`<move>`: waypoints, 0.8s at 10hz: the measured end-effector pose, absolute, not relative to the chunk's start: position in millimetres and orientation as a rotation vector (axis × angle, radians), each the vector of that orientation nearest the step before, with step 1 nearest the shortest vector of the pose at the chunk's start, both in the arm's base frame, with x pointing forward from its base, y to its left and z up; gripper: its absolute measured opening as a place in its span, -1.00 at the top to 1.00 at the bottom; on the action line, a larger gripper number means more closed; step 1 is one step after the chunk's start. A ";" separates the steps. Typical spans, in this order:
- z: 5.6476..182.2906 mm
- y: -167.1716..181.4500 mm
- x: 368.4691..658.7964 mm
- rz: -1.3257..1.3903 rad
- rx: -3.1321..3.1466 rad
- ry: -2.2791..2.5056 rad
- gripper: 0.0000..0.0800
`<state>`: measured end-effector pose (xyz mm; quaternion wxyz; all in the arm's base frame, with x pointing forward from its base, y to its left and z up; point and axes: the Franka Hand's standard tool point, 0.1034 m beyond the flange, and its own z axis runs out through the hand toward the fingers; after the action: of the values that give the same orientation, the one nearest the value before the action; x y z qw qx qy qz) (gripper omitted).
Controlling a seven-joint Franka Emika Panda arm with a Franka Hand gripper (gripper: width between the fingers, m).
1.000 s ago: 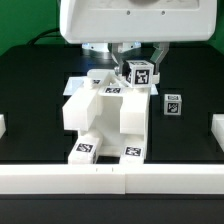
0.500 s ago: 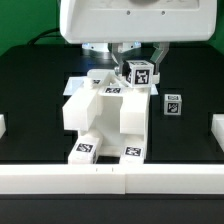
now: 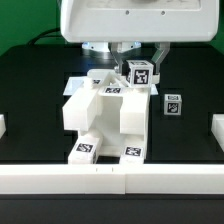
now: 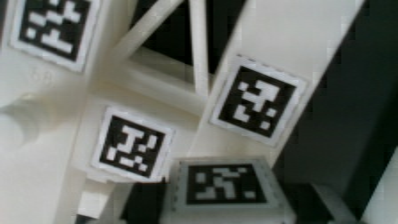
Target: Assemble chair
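Note:
The chair's body (image 3: 105, 120) is a matte white blocky assembly with tags on its top and front feet, standing at the table's middle. My gripper (image 3: 141, 62) hangs from the big glossy white hand just behind it. Its dark fingers (image 3: 160, 52) flank a small white tagged cube (image 3: 140, 73), which sits raised at the body's top back edge. The jaws appear shut on this cube. In the wrist view the cube's tag (image 4: 222, 185) lies close under the camera, with the body's tagged faces (image 4: 258, 100) beside it. A second small tagged cube (image 3: 172, 102) lies on the table to the exterior view's right.
Low white walls border the black table at the front (image 3: 110, 178), the exterior view's left (image 3: 3, 128) and the exterior view's right (image 3: 217, 130). The robot hand hides the table area behind the chair body.

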<state>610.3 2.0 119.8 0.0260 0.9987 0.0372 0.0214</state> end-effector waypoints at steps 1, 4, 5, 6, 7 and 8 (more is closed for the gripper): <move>119.8 2.6 610.3 0.069 3.091 -0.021 0.28; 119.8 4.0 610.3 0.077 3.080 -0.317 0.28; 119.8 4.5 610.4 0.080 3.069 -0.423 0.28; 119.7 4.8 610.4 0.081 3.061 -0.488 0.28; 119.6 5.7 610.3 0.084 3.038 -0.636 0.28; 119.6 6.7 610.4 0.085 3.011 -0.785 0.28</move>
<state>610.4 6.7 119.6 0.0146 0.9672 -0.2521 0.0274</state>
